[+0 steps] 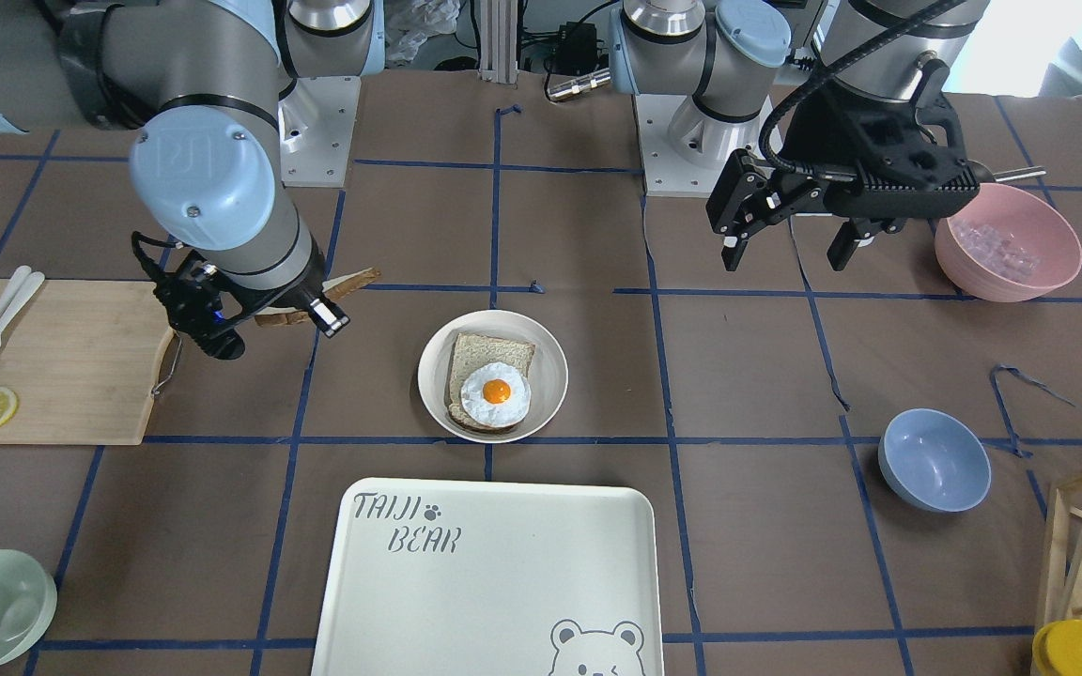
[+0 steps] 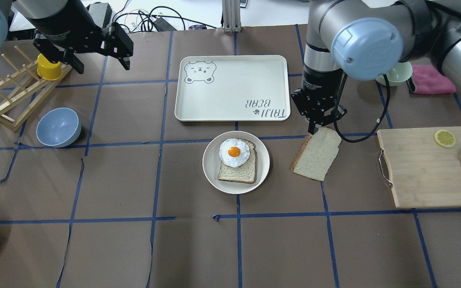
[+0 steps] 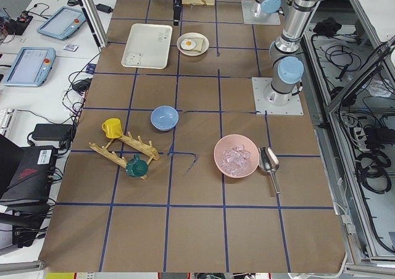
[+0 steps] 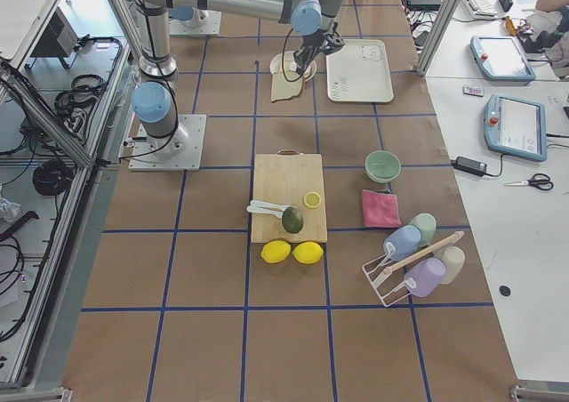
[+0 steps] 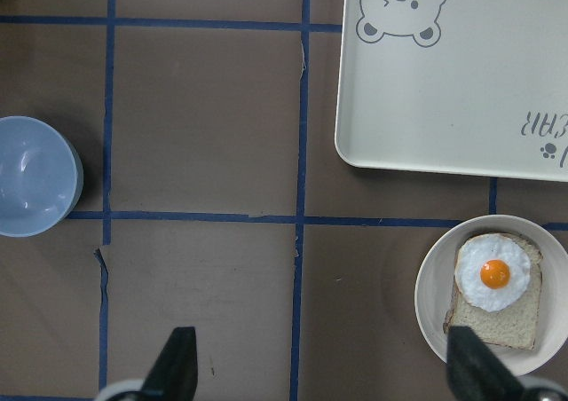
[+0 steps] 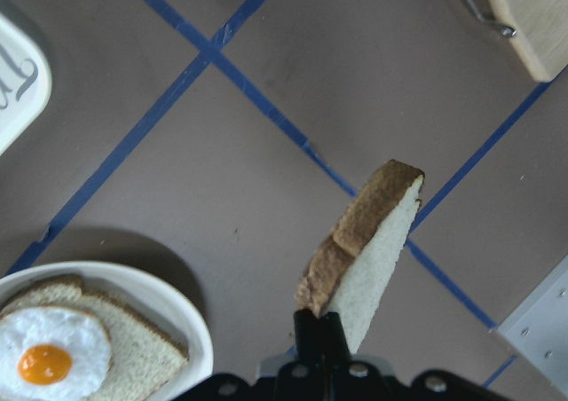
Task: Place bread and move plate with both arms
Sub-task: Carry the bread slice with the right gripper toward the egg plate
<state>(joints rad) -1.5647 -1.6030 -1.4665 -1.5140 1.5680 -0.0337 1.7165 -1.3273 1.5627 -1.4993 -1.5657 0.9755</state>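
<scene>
My right gripper is shut on one edge of the bread, a pale slice with a dark crust. It holds the slice tilted between the plate and the cutting board. The bread also shows in the right wrist view and behind the arm in the front view. The round cream plate sits mid-table with a tanner slice topped by a fried egg. My left gripper is open and empty, high over the far left of the table, well away from the plate.
The white TAIJI BEAR tray lies just beyond the plate. A wooden cutting board with a lemon slice and cutlery is at the right. A blue bowl, a wooden rack and a yellow cup are at the left.
</scene>
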